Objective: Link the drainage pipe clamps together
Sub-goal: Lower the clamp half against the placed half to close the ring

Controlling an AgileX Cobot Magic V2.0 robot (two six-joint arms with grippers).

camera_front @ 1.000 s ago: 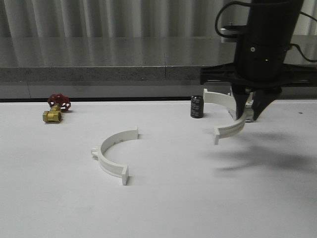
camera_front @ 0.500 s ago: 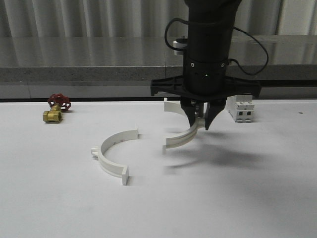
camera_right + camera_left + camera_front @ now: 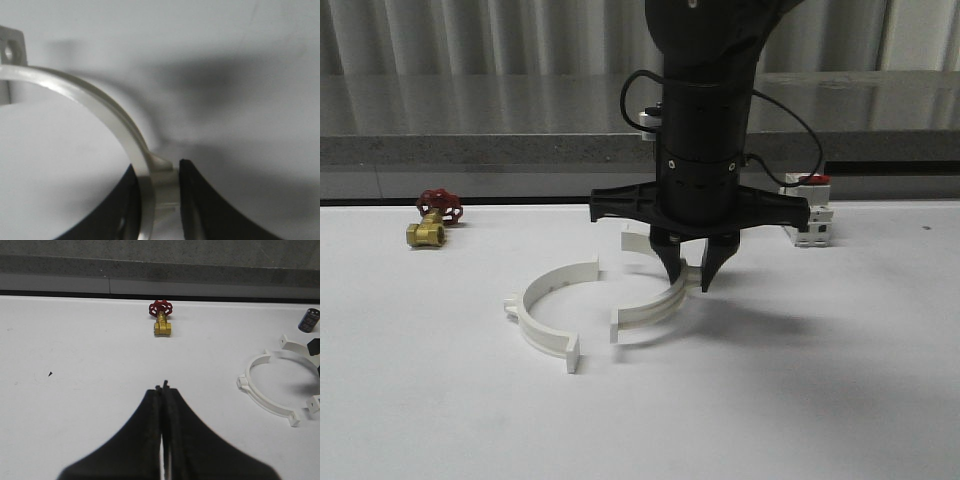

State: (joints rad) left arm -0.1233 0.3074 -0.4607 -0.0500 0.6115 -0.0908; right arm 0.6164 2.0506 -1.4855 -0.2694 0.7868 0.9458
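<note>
— Right jaws (image 3: pixel 688 277)?
— Clamped on a white half-ring clamp (image 3: pixel 655 303) at mid-arc, flanges reaching out to their left, facing the other clamp (image 3: pixel 542 313) lying just beyond on the counter (image 3: pixel 800 400), ends near, not touching.
— Left jaws (image 3: pixel 163 388)?
— Pressed together, holding nothing, clamps off to their right.

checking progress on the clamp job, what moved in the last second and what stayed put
The right claw, shut on the held clamp half, carried it leftward across the table, from near the switch block to just right of the other clamp half; their ends are not yet touching. That resting half and the brass valve stayed put.
</note>
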